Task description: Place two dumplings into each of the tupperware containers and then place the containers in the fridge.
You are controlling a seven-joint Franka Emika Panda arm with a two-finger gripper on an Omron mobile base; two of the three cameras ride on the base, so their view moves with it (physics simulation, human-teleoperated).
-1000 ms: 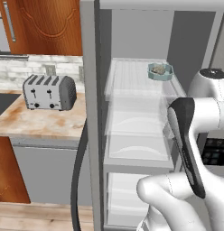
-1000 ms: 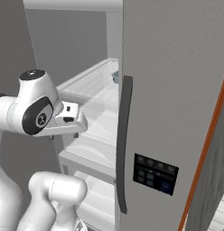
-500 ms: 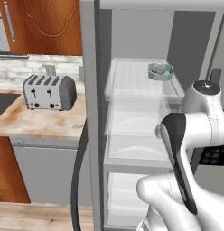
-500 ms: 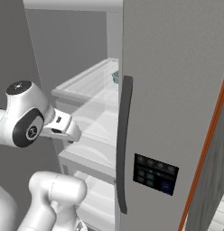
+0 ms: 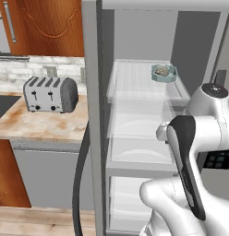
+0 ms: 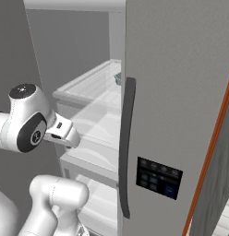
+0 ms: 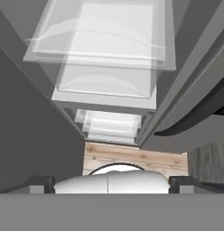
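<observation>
Tool [image 7: 108,182] fully open, empty, aimed down past fridge [image 5: 148,120] drawers. One container [image 5: 163,73] w/ dumplings, apparently, sits on upper shelf, above and beyond tool

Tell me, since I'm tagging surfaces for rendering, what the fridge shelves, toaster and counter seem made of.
Fridge shelves: translucent pale plastic or frosted glass; lower shelves show through. Toaster: brushed-looking silver metal, dark slots. Counter: polished stone, probably, given its mottled beige-brown veining.
</observation>
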